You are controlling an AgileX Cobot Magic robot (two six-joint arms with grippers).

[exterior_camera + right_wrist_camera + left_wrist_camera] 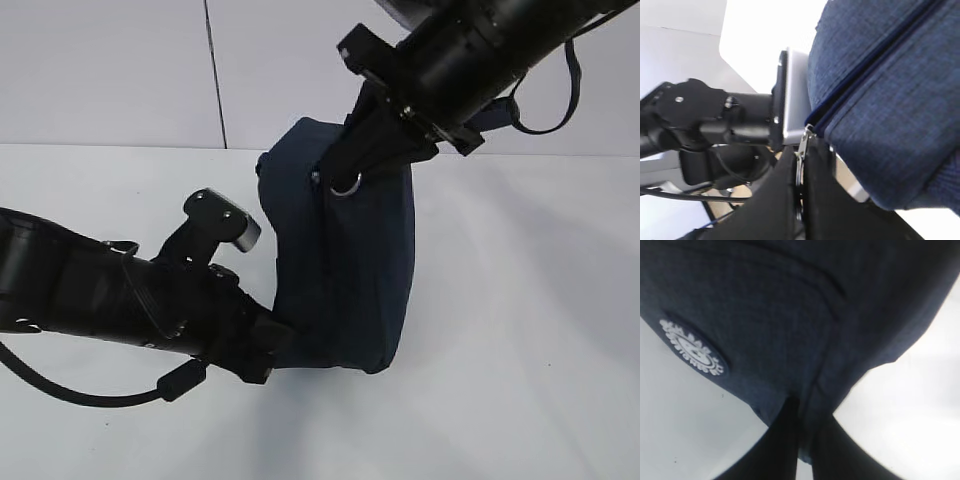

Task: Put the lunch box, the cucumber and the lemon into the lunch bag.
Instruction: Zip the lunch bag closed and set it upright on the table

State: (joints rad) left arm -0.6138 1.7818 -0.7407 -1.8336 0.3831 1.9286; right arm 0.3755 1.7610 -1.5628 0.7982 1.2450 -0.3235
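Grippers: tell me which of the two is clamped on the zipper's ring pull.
The right gripper, up at the lunch bag's top, pinches the metal ring pull. The left gripper instead grips a fold of fabric at the bag's lower edge.

There is one navy lunch bag [345, 270] with one metal ring pull [346, 185], one round white logo [692, 347], and two black grippers, left [802, 450] and right [801, 200].

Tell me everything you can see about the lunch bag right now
The lunch bag is boxy, dark navy woven fabric, standing on the white table with its zipper seam running up the near side. A round white logo sits on one face. The left gripper pinches its lower corner; the right gripper is shut on the metal ring pull near the top. A loop handle hangs behind the right arm.
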